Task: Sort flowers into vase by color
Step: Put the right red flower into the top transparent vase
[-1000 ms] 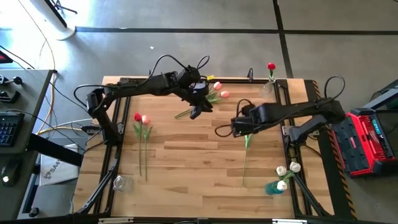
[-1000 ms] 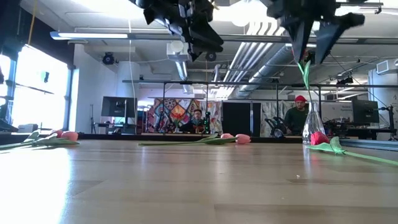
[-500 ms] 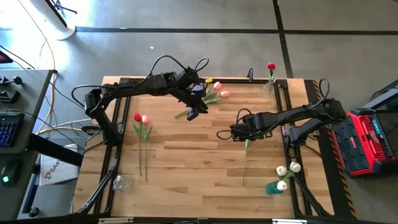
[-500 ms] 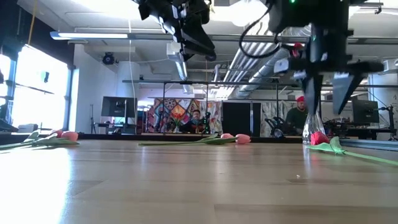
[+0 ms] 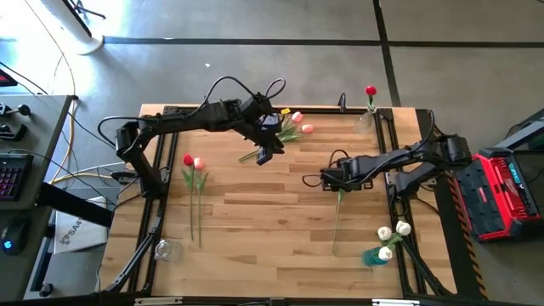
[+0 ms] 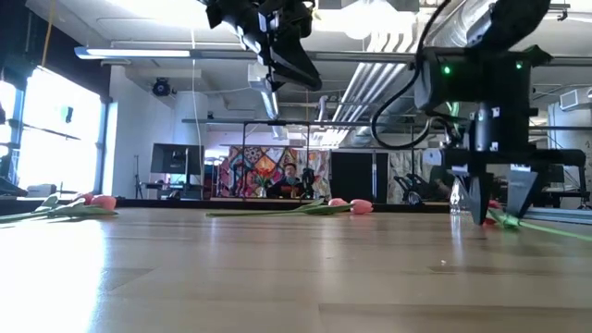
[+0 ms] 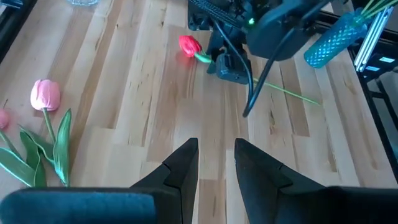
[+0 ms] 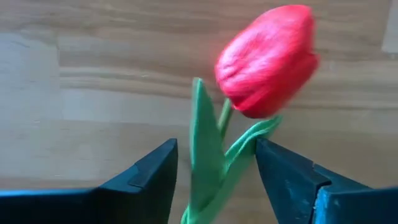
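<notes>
A light wooden slatted table (image 5: pixel 255 212) seen from above. The right gripper (image 6: pixel 496 199) is low over the table, its dark fingers (image 8: pixel 152 171) spread on either side of the stem of a red artificial tulip (image 8: pixel 267 59) lying flat — not pinching it. The left gripper (image 7: pixel 214 165) hangs above the table's far middle, fingers slightly apart and holding nothing. Two pink tulips (image 5: pixel 297 123) lie at the far edge; a red and a pink tulip (image 5: pixel 194 166) lie on the left side.
</notes>
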Robot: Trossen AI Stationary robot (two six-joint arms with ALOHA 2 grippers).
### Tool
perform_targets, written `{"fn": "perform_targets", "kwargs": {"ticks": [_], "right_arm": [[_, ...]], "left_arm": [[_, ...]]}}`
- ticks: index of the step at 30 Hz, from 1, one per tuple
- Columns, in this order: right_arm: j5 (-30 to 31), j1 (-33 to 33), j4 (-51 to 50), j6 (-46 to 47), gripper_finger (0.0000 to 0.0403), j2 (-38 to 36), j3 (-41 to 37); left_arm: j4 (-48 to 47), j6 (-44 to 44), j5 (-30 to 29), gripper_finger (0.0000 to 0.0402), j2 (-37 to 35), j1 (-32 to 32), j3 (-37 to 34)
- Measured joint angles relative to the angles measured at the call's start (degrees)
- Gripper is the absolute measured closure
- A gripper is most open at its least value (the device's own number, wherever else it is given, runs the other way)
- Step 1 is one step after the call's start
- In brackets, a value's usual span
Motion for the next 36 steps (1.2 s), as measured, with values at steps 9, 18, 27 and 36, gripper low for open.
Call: {"fn": "perform_targets", "kwargs": {"ticks": [9,18,27,36], "right_arm": [[0.2,-0.3,2.8,-3.4,0.0300,-0.1,-1.2],[-0.6,-0.3,5.2,-8.5,0.0398,-0.3,-0.2],[3.0,-0.3,5.5,-9.8,0.0400,-8.3,3.6],[16.8,-0.3,5.3,-14.0,0.0401,-23.1,7.0]], "left_arm": [[-3.4,0.0,-3.6,0.0308,0.0,0.0,0.0],[-6.0,0.0,-5.6,0.0308,0.0,0.0,0.0],[-6.6,-0.6,-5.6,0.0308,0.0,0.0,0.0],[-6.4,-1.1,-7.0,0.0308,0.0,0.0,0.0]]}}
